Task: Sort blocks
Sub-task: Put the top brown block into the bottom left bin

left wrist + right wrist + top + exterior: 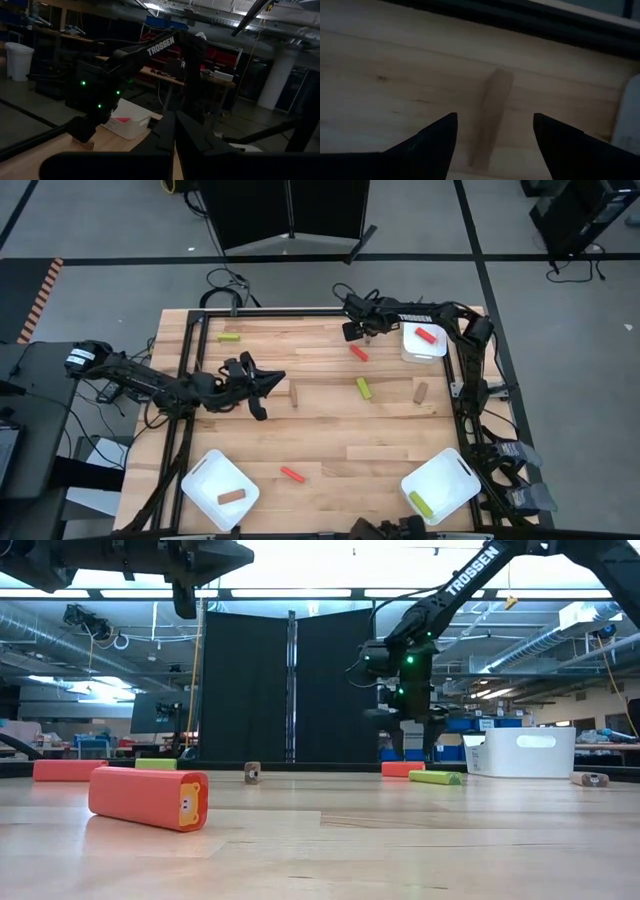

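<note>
Blocks lie scattered on the wooden table: a yellow-green one (231,337), a red one (358,353), a yellow-green one (365,388), brown ones (295,394) (421,391) and a red one (292,474) (148,798). My right gripper (366,330) (494,115) is open and hangs near the far edge. Its fingers stand on either side of a brown block (492,100) that lies flat below them, without touching it. My left gripper (280,377) (175,120) is shut and held level above the table's left middle, holding nothing.
Three white trays stand on the table. The far right one (424,350) holds a red block (427,335), the near left one (205,480) a brown block (231,496), the near right one (450,475) a yellow-green block (422,503). A black frame rims the table edges.
</note>
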`<state>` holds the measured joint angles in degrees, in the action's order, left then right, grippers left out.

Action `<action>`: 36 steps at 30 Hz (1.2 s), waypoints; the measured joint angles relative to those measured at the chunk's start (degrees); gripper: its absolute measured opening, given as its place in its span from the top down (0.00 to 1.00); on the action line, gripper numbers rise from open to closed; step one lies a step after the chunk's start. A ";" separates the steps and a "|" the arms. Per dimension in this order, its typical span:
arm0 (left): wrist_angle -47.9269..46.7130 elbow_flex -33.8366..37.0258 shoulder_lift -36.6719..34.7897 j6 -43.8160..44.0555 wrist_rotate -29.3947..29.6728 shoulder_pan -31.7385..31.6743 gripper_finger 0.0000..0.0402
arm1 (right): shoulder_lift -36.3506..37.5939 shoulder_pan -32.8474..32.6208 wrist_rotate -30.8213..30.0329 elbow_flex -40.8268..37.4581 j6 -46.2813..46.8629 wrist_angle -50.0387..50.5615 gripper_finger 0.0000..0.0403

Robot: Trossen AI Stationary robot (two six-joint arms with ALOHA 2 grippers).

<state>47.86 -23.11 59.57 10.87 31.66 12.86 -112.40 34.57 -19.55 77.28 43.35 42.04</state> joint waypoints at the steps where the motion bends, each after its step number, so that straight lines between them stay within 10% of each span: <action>1: -0.03 0.00 0.00 -0.01 0.00 0.00 0.95 | -0.03 0.01 0.38 0.00 0.00 -0.18 0.33; 17: 0.06 0.00 0.00 0.34 -1.68 0.02 0.95 | -4.93 0.63 3.35 -0.07 0.22 -1.92 0.50; 26: 0.04 0.00 0.00 1.30 -1.96 0.02 0.95 | -4.90 0.07 3.03 -0.12 -0.03 -2.67 0.82; 36: 1.08 0.00 0.00 1.83 -3.02 0.02 0.95 | -2.88 -4.69 -0.46 -0.60 -3.29 -5.65 0.83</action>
<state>48.95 -23.11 59.57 12.70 28.64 12.88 -115.28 29.88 -20.02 76.67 40.06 36.38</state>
